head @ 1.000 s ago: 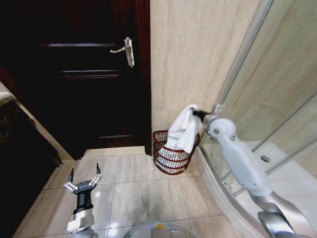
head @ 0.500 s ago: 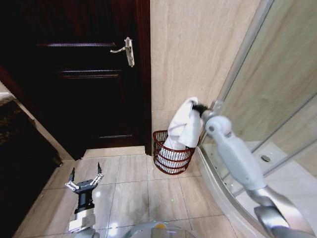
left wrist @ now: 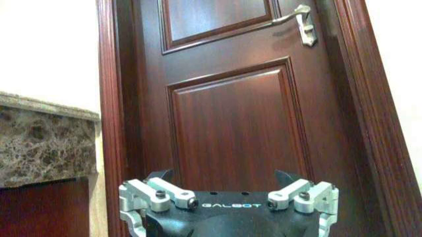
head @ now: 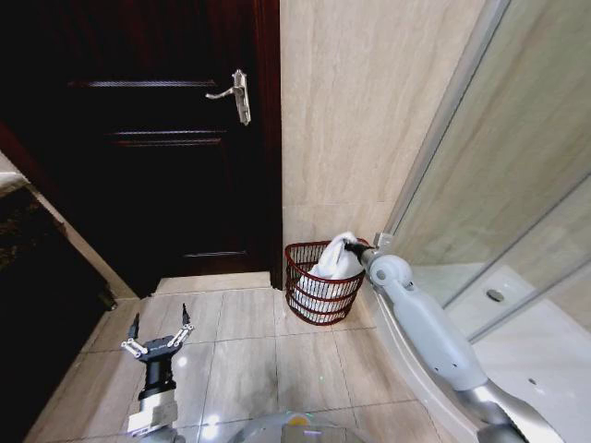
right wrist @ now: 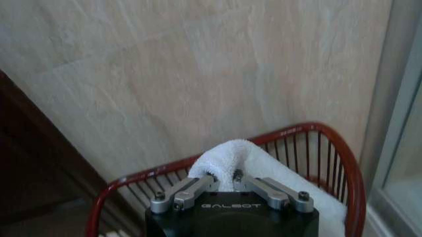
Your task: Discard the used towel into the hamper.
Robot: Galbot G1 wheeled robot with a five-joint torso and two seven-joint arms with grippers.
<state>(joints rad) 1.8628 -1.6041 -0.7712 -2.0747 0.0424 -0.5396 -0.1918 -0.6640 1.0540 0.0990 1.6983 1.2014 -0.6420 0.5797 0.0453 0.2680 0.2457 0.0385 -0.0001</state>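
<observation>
Head view: right gripper (head: 351,246) pinching the white towel (head: 334,264) over the hamper (head: 319,295).
Towel seemingly partly inside; left gripper (head: 157,334) spread above the floor tiles (head: 249,360).

White towel (head: 334,262); reddish-brown wire hamper (head: 319,293); dark wood door (head: 157,138).

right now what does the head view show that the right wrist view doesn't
Head view alone: the dark door's handle, the tiled floor, and the left gripper open low over the floor, far from the hamper.
Right wrist view alone: a close look at the right gripper's fingers pinching the towel's top fold.
Both: the right gripper shut on the white towel over the red-brown hamper by the beige wall.
</observation>
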